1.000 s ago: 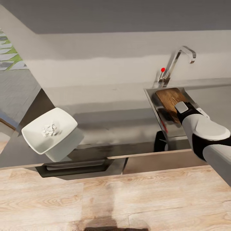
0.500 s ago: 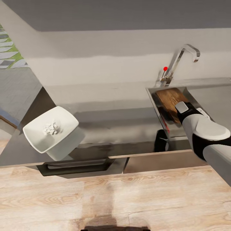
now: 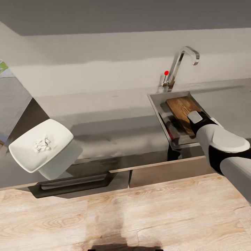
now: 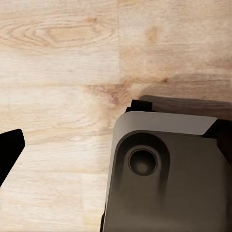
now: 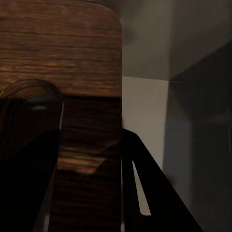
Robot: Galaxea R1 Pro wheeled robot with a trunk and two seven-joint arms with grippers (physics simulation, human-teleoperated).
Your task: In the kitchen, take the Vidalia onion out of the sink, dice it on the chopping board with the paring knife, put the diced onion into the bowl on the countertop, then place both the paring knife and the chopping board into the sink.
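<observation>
the right tool [image 5: 89, 169] is clamped on the chopping board [image 3: 181, 108] inside the sink [image 3: 158, 104]; the bowl [image 3: 40, 148] sits at the counter's [image 3: 115, 122] left end.

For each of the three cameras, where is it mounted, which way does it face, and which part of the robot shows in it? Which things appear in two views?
Head view: on the robot's head, facing forward and down at the countertop, bowl and sink; the right arm reaches over the sink.
Left wrist view: on the left arm, facing down at the wooden floor; a grey robot part shows.
Right wrist view: on the right arm, facing into the sink at the chopping board between the right pincer fingers.
Shared: the chopping board in head and right wrist views; the floor in head and left wrist views.
</observation>
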